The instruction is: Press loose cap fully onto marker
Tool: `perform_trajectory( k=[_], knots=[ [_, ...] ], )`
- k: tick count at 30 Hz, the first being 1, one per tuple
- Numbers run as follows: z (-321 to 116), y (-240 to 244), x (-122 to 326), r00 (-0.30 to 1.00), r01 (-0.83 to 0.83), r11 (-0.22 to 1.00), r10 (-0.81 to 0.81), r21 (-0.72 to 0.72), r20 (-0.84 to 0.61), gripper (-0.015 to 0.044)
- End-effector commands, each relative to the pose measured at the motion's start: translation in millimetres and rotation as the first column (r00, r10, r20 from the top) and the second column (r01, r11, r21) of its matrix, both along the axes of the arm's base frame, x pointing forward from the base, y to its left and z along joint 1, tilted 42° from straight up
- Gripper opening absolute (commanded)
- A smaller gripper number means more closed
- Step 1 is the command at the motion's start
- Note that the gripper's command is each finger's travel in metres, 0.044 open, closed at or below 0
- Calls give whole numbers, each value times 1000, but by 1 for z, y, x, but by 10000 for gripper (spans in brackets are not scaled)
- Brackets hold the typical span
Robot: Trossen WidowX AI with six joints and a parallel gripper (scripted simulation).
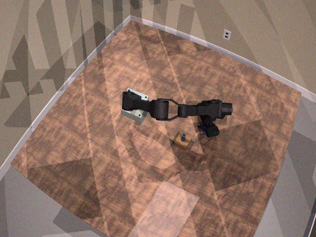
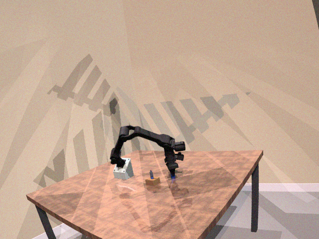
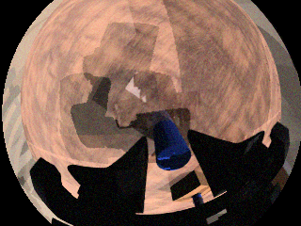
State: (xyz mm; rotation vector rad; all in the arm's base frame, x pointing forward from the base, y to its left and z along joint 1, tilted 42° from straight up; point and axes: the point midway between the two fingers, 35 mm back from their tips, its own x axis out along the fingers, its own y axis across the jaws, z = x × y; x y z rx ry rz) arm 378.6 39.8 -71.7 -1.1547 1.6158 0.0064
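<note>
Wood-grain table (image 1: 63,142) (image 2: 89,205) (image 3: 226,71) carries whole setup. Black arm (image 1: 190,110) (image 2: 152,136) arches over it from pale base block (image 1: 140,117) (image 2: 130,171), wrist pointing down. Claw (image 1: 203,129) (image 2: 172,176) (image 3: 167,137) low, partly open, one finger each side of cap; gap visible on one side in wrist view, so no grip. Orange-brown holder block (image 1: 181,146) (image 2: 152,181) (image 3: 189,193) sits near claw. Marker (image 1: 183,138) (image 2: 151,174) (image 3: 198,199) upright in it, uncapped. Blue cap (image 1: 203,130) (image 2: 173,177) (image 3: 172,143) between fingers, apart from marker.
</note>
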Motion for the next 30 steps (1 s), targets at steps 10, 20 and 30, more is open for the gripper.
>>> perform_trajectory(
  k=[10, 20, 30],
  knots=[
    [-2, -2, 0, 1000, -3, 1000, 2, -6, -7, 78],
    [20, 19, -1, 1000, -3, 1000, 3, -4, -7, 0],
    [44, 40, -4, 1000, -3, 1000, 3, -4, -8, 0]
  ],
)
